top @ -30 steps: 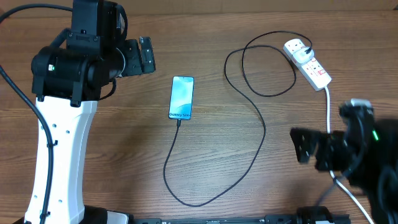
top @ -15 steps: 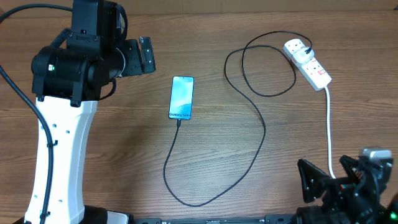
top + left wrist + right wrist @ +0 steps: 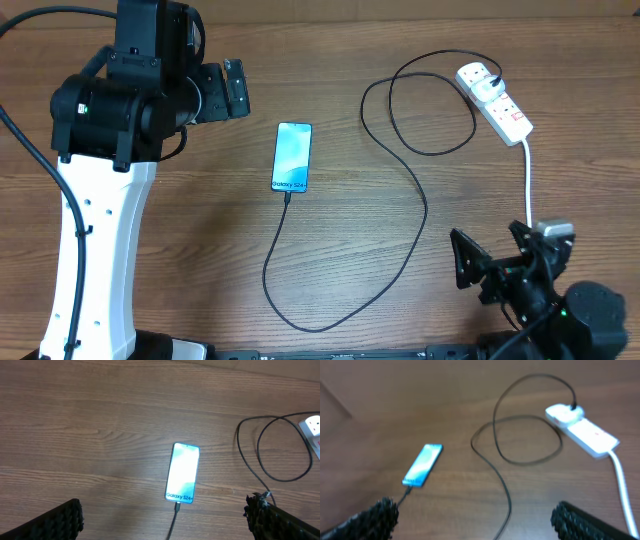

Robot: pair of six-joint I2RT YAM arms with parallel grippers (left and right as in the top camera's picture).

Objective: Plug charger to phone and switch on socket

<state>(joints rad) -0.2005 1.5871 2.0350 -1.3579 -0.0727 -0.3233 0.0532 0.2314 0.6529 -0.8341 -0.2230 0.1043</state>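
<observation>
Both left gripper (image 3: pixel 236 88) and right gripper (image 3: pixel 492 255) hang spread, empty; charger (image 3: pixel 426 205) looks seated in phone (image 3: pixel 292 155) and socket (image 3: pixel 505 112), so switching on should come straight down, clear of the charger's loop.

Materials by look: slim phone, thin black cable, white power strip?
Slim phone with blue-green screen: probably a glass face, glossy and bright with glare, in a dark frame. Thin black cable: flexible rubbery or plastic jacket, matte, lying in loose loops. White elongated power strip: likely moulded plastic, smooth with a slight sheen.
</observation>
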